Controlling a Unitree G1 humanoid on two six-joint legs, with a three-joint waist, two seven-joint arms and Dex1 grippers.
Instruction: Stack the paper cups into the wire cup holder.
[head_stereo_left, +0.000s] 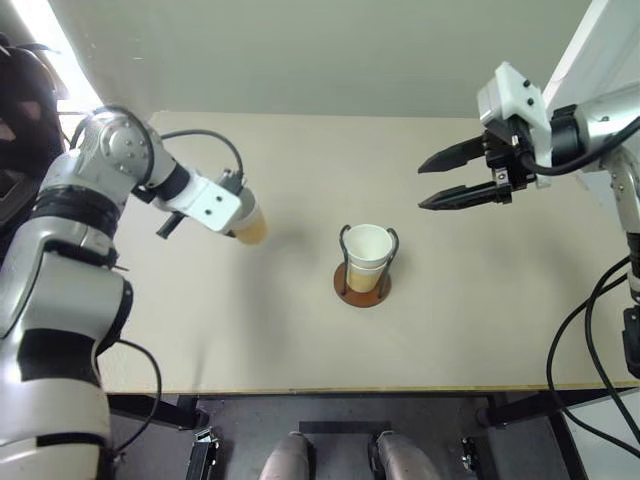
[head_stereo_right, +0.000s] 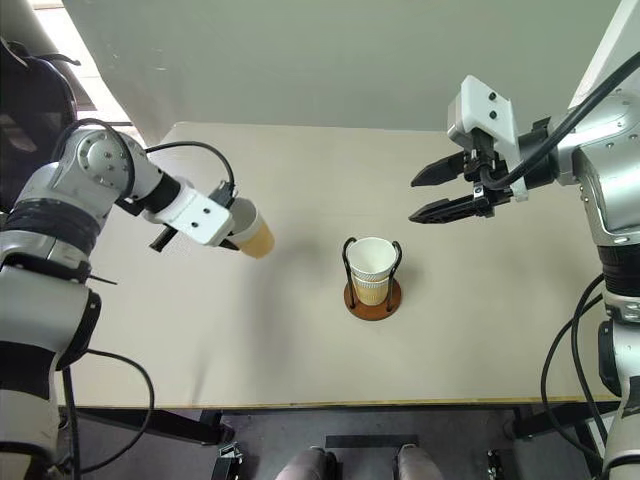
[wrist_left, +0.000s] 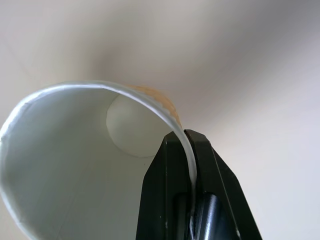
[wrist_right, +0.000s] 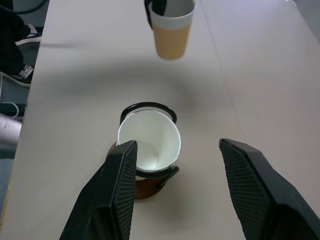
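- The left gripper (wrist_left: 189, 165) is clamped on the rim of a paper cup (head_stereo_right: 254, 237), holding it off the table (head_stereo_left: 300, 350), left of the wire cup holder (head_stereo_left: 362, 285).
- The left wrist view shows the pinch close up: one finger inside the cup's wall, one outside.
- The right gripper (head_stereo_left: 432, 183) hovers to the far right of the holder, jaws apart and empty.
- The right wrist view looks down into the stacked cups (wrist_right: 150, 140) seated in the holder at mid-table.
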